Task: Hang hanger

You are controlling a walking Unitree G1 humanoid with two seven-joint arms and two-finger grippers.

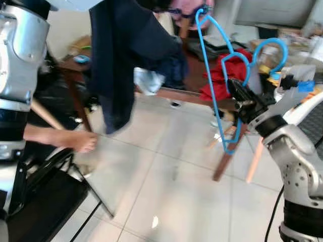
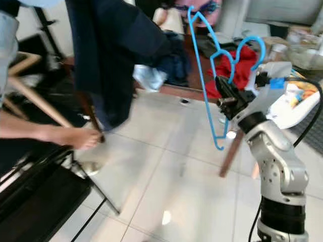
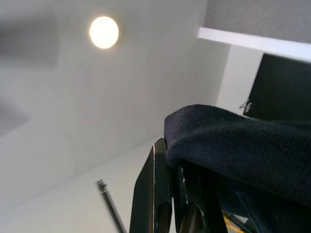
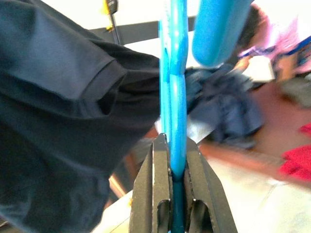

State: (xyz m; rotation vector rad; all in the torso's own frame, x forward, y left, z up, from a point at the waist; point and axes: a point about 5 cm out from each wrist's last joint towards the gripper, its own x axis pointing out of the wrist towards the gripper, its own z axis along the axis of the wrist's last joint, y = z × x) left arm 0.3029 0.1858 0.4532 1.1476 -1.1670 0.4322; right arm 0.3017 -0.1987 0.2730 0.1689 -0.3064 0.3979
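Hanger [image 1: 217, 80] is tipped on its side in the air before the table [image 1: 176, 95], gripped by the right gripper [image 1: 235, 89], whose fingers [image 4: 153, 194] are pinching its blue wire. Left gripper [image 3: 167, 194] is clamping dark cloth [image 3: 243, 150]. A person's hand [image 1: 81, 141] is reaching low at left.

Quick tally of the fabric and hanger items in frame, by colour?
Blue hanger, clamped in the right hand: 1
Dark navy garment, draped over the left hand: 1
Red cloth on the wooden table: 1
Total: 3, plus the dark blue and whitish clothes on the table
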